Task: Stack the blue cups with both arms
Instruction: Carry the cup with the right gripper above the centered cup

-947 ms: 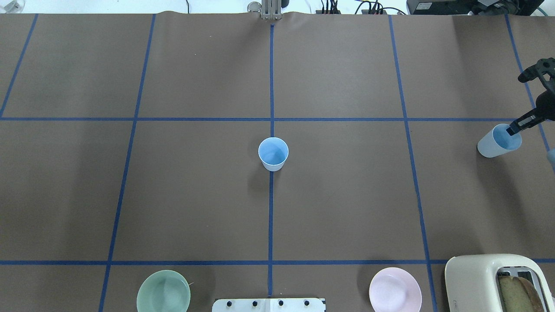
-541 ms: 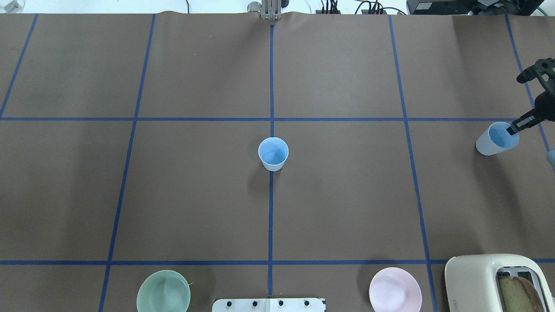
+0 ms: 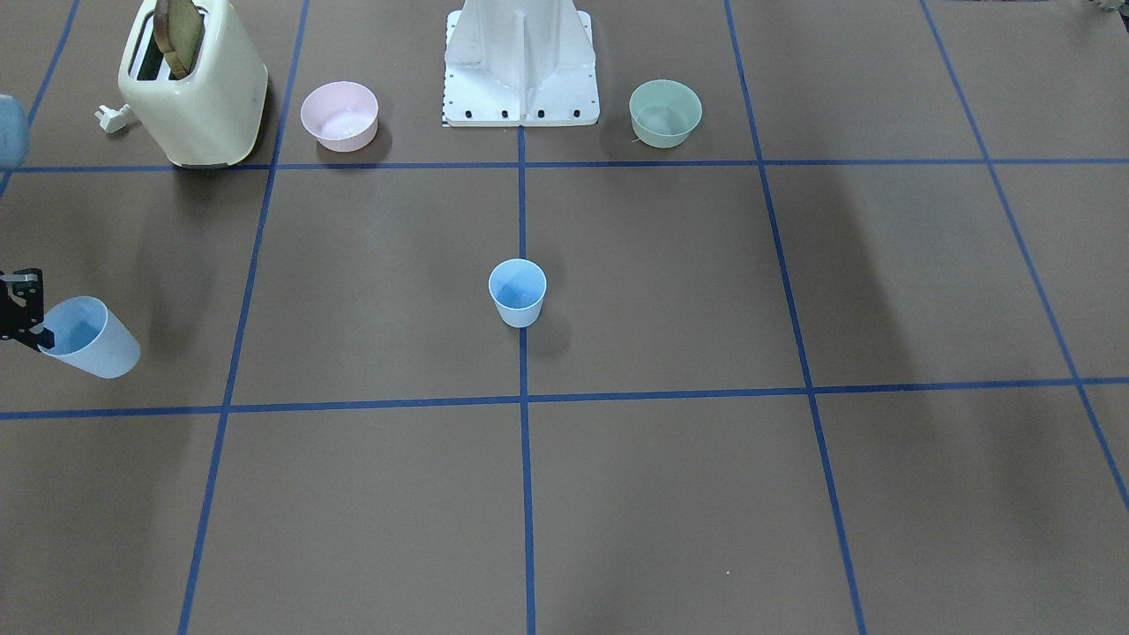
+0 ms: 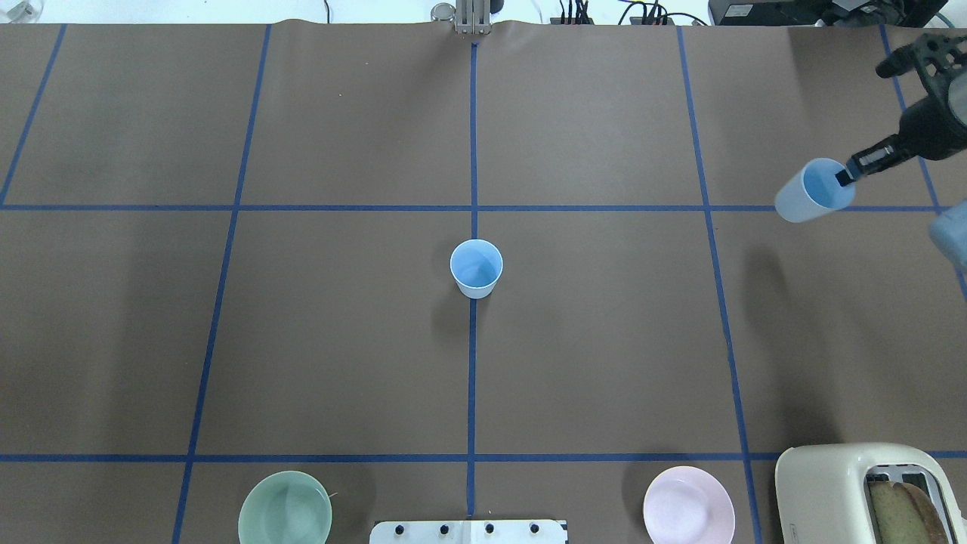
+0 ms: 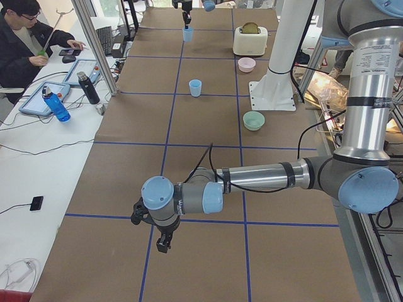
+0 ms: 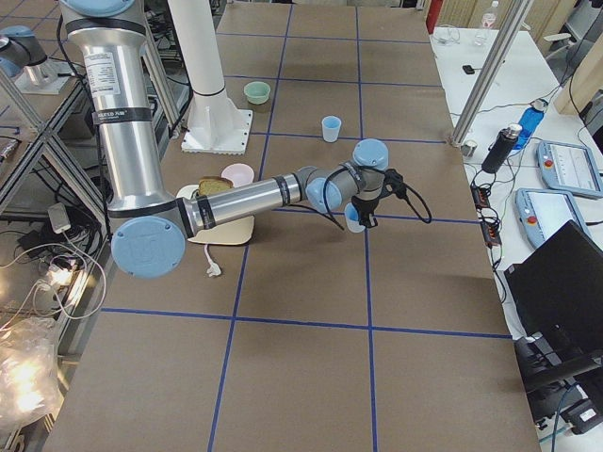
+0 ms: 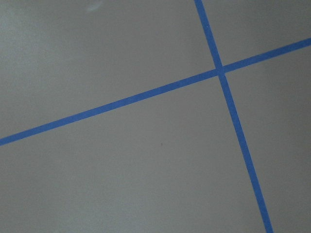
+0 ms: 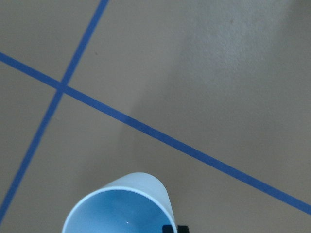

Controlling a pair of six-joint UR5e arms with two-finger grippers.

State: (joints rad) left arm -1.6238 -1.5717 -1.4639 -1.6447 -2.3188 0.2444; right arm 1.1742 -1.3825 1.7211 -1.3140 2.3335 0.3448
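Note:
One blue cup (image 4: pixel 476 268) stands upright at the table's centre, on the middle tape line; it also shows in the front view (image 3: pixel 518 293). My right gripper (image 4: pixel 844 180) is shut on the rim of the second blue cup (image 4: pixel 812 193), one finger inside it. It holds this cup tilted and off the table at the far right, also seen in the front view (image 3: pixel 88 339) and the right wrist view (image 8: pixel 119 206). My left gripper (image 5: pixel 162 239) shows only in the exterior left view, high over bare table far from both cups. I cannot tell whether it is open or shut.
A cream toaster (image 4: pixel 861 491) with bread, a pink bowl (image 4: pixel 687 505) and a mint-green bowl (image 4: pixel 285 508) stand along the robot's edge beside the white pedestal base (image 3: pixel 520 70). An operator (image 5: pixel 25 38) sits at a side table with bottles.
My right gripper has lifted the held blue cup and carried it away from the robot and slightly toward the table's middle. The centre cup has not moved.

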